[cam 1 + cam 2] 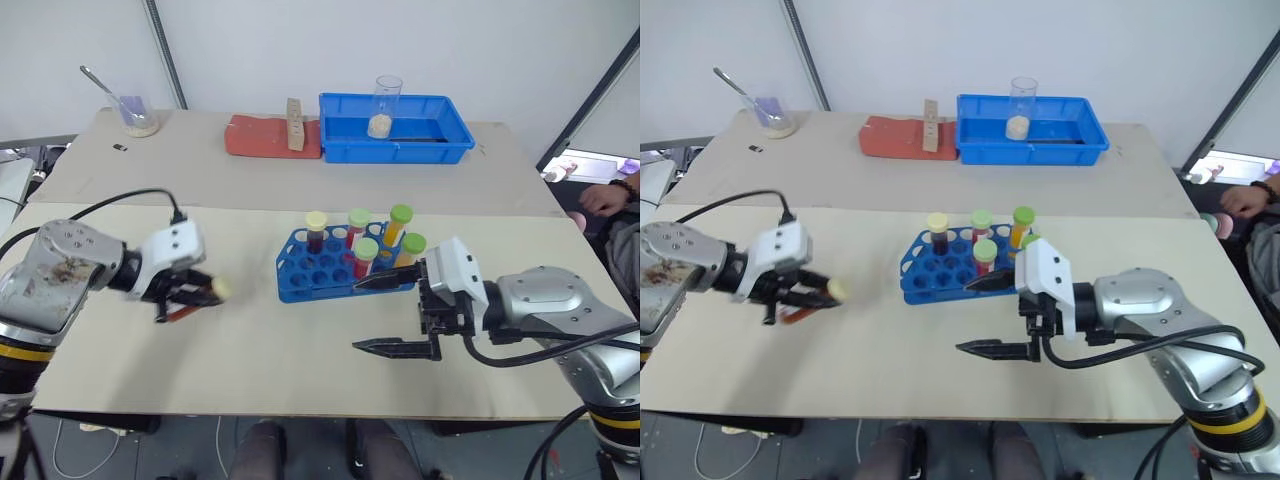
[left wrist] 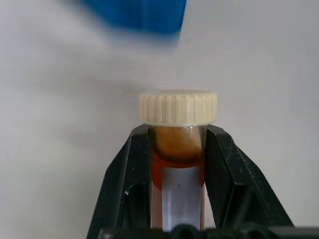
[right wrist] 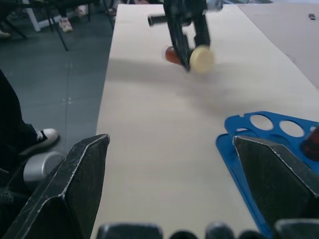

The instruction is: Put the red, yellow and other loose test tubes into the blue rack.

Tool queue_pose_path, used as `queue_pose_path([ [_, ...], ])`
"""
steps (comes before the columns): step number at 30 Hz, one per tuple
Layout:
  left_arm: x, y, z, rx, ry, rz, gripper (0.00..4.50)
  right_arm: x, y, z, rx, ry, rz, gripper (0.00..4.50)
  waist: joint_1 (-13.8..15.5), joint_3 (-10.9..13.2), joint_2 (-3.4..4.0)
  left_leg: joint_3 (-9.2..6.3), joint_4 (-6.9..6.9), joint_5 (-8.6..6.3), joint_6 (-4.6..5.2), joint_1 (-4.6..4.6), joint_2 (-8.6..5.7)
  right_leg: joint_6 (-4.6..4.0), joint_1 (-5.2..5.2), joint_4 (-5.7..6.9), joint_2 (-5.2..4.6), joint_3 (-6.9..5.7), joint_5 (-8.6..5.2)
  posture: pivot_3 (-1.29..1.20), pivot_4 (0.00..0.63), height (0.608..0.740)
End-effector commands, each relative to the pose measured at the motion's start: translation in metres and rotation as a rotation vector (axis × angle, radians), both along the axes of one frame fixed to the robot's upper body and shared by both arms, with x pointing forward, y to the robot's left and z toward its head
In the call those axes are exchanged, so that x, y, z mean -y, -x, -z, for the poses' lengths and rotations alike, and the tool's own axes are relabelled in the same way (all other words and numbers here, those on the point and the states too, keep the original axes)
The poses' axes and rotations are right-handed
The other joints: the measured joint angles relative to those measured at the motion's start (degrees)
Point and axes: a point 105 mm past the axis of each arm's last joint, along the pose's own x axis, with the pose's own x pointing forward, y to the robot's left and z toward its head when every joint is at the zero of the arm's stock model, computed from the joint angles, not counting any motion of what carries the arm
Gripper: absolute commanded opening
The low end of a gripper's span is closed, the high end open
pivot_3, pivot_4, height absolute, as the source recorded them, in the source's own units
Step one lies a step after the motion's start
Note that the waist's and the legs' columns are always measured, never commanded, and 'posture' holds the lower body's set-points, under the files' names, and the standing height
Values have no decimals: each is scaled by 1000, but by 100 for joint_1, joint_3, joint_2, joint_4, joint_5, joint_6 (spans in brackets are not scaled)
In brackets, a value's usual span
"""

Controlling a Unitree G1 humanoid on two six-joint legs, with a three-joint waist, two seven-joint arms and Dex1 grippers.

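My left gripper point(image 1: 200, 297) is shut on a loose test tube point(image 2: 177, 107) with a cream cap, dark brown-red liquid and a white label. It holds the tube just above the table, left of the blue rack point(image 1: 305, 272), cap toward the rack. The right wrist view shows this tube point(image 3: 202, 59) in the left gripper's fingers across the table. Several capped tubes stand in the rack's far and right holes, with green caps over red and yellow liquid and one cream cap. My right gripper point(image 1: 358, 315) hangs open and empty at the rack's near right corner, fingers spread wide.
At the back stand a blue tray point(image 1: 440, 150) with a tall glass cylinder point(image 1: 385, 105), a red block point(image 1: 262, 137) bearing a wooden piece, and a beaker with a spoon point(image 1: 137, 115). A person's hand point(image 1: 605, 195) shows at the right edge.
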Motion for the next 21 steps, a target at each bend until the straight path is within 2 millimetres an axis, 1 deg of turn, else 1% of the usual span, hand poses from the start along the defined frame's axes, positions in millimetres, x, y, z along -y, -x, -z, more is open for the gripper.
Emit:
queue_pose_path([
  [1,34,1,-43,123,272,34,960,6,5,-11,31,1,18,4435,4,0,-3,-2,4,0,0,-4,1,29,1,-3,1,0,18,0,150,740],
  [3,46,-3,-49,158,349,10,960,9,5,-14,37,9,34,4435,-15,-1,-7,-6,10,0,0,-7,-2,47,2,-2,2,1,31,0,150,740],
  [5,52,-10,-50,195,409,-36,960,11,5,-15,40,12,46,4435,-84,-1,-6,-4,8,0,1,1,-3,45,3,0,4,8,33,0,150,740],
  [11,69,-31,-34,289,533,-142,960,15,6,-18,31,13,97,4435,-110,-1,-6,-14,3,1,1,6,1,34,4,1,16,9,37,0,150,740],
  [16,85,-35,-20,299,577,-140,960,21,4,-20,35,15,167,4435,-96,-1,-6,-12,5,1,1,-1,-3,34,6,-5,12,10,41,0,150,740],
  [21,96,-39,-10,307,606,-155,960,22,6,-29,105,-37,179,4435,-95,-1,-7,-13,5,1,1,-1,-4,35,7,-9,10,10,43,0,150,740],
])
